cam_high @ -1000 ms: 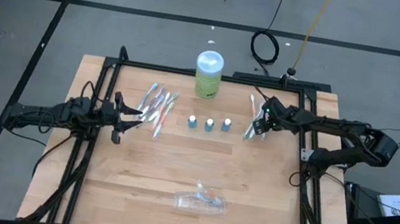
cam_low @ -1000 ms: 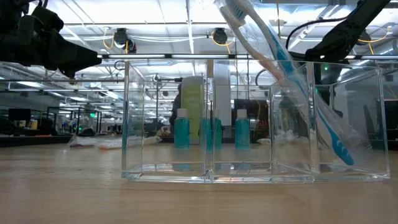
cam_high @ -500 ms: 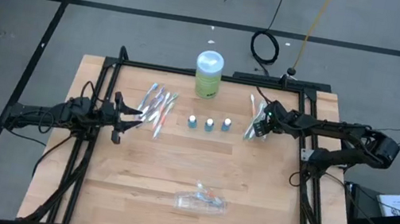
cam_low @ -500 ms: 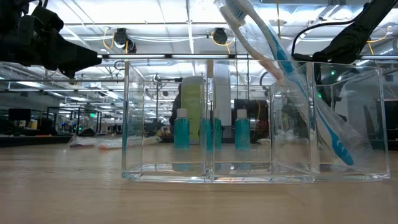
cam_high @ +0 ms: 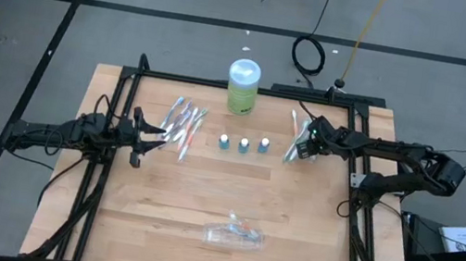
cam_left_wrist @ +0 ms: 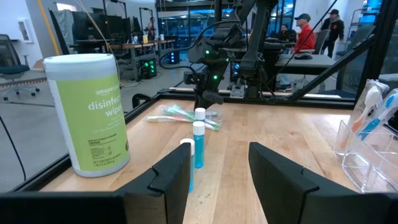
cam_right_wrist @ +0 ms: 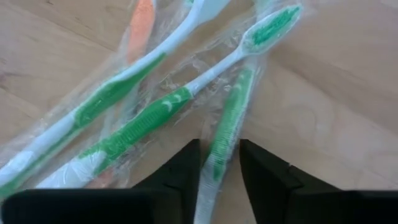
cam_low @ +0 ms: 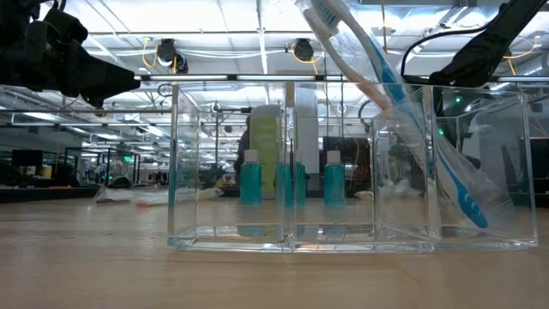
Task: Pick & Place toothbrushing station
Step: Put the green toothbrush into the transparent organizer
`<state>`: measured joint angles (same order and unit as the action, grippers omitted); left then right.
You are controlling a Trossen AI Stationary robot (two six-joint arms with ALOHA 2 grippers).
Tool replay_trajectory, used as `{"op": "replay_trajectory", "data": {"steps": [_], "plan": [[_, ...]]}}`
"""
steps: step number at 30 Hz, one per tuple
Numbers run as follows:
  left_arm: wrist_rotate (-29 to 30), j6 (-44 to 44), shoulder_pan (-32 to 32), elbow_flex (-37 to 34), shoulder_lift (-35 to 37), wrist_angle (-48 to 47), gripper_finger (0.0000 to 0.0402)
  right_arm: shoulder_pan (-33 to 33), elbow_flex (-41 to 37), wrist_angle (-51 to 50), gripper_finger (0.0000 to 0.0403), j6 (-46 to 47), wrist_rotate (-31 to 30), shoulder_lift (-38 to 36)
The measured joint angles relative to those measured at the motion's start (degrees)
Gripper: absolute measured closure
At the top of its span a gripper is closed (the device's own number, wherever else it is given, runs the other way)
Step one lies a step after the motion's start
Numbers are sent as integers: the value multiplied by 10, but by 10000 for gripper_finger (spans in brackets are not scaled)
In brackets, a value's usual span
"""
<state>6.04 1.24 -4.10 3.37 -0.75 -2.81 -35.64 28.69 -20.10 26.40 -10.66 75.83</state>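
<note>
Left to right: left tool [cam_high: 161,131] hovers with fingers apart and nothing between them, beside a loose pile of wrapped toothbrushes [cam_high: 186,121] on the wooden surface [cam_high: 204,192]. Three small blue-and-white tubes [cam_high: 243,143] stand mid-surface. Right tool [cam_right_wrist: 219,163] has its fingers narrowed around a green-handled wrapped toothbrush [cam_right_wrist: 231,118] in the right-hand cluster.

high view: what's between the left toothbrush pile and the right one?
The three small blue tubes stand in a row between the left toothbrush pile and the right toothbrush pile; the green wipes canister stands behind them, per the high view.
</note>
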Motion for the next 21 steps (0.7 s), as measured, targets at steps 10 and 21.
{"op": "replay_trajectory", "data": {"steps": [10,21], "plan": [[0,0,0,0,0,0,236,1,0,-15,388,1,4,-21],[0,0,0,0,0,0,236,9,-3,-97,384,29,13,-189]]}}
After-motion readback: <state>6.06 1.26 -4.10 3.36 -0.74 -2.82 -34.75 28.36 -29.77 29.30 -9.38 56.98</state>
